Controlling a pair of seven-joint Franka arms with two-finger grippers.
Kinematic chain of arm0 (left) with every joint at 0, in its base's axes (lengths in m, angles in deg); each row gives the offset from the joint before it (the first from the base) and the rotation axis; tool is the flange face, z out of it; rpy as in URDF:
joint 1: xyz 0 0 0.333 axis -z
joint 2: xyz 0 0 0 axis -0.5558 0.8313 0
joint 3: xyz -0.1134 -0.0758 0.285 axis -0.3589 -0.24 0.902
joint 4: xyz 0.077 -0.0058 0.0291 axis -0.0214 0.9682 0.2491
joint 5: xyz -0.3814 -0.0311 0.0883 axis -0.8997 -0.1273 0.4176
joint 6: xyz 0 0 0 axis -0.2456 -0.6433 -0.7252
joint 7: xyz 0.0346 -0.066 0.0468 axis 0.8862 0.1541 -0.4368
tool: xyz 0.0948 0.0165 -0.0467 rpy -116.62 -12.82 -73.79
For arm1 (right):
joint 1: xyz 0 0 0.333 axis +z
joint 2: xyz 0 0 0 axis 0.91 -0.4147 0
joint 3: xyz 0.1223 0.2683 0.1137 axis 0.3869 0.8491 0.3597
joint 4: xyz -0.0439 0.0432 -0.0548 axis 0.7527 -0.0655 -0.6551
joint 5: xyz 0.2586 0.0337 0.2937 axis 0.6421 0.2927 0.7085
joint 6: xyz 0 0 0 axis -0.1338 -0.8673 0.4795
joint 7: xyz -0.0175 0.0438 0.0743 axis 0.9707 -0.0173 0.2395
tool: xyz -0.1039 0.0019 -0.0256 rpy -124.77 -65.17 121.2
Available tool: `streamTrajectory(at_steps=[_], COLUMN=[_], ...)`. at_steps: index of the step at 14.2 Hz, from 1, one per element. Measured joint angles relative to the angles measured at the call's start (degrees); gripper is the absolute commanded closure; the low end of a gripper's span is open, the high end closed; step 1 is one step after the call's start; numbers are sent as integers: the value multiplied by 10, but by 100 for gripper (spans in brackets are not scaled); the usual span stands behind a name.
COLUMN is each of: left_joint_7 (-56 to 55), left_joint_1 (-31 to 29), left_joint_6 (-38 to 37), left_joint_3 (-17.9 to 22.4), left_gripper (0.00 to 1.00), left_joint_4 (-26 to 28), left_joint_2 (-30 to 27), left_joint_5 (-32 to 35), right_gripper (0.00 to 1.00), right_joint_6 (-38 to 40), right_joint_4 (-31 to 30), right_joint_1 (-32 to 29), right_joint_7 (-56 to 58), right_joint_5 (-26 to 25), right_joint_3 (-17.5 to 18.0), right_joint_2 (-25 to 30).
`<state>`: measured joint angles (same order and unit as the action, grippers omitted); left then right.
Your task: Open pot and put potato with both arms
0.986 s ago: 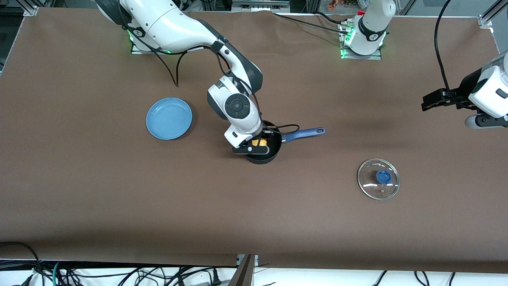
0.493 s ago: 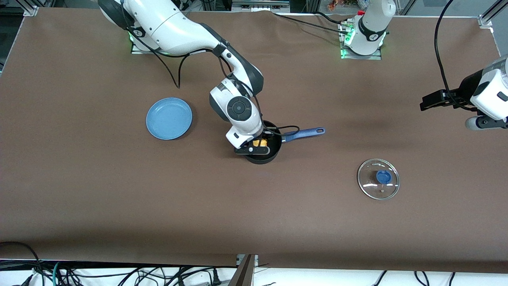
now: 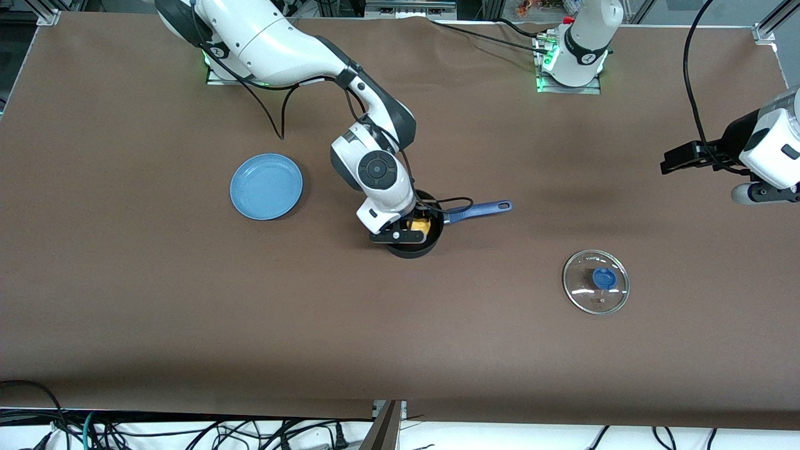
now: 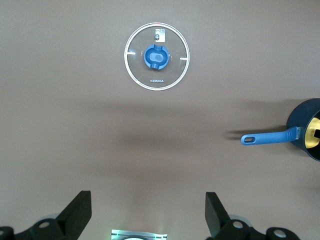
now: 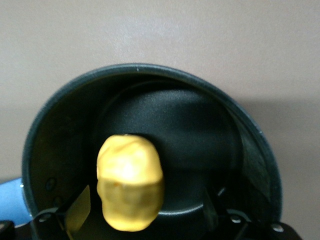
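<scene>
1. Resting inside the pot at the frame's centre, the potato now lies free between the right gripper's spread fingers; a second ago they were clenched on it, so the drop looks done.
2. The lid lies on the desk at lower right, near the left arm's end.
3. The left gripper waits released above the desk at the right edge.
4. The blue plate sits empty.
5. The right wrist hides most of the pot's inside from the front.
</scene>
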<state>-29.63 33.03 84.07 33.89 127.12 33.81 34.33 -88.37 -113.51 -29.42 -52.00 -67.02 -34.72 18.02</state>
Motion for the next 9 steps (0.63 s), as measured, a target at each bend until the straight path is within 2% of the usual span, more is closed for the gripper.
streamTrajectory(at_steps=[3, 6, 9], left_joint_7=[0, 0, 0], left_joint_1=[0, 1, 1], left_joint_6=[0, 0, 0], left_joint_3=[0, 0, 0], left_gripper=[0, 0, 0], left_joint_4=[0, 0, 0], left_joint_2=[0, 0, 0], left_joint_5=[0, 0, 0], right_gripper=[0, 0, 0], right_joint_6=[71, 167, 259], right_joint_4=[13, 20, 19], right_joint_1=[0, -2, -4], right_joint_7=[0, 12, 73], right_joint_5=[-1, -1, 0], right_joint_3=[-28, -82, -145], right_joint_2=[38, 115, 179])
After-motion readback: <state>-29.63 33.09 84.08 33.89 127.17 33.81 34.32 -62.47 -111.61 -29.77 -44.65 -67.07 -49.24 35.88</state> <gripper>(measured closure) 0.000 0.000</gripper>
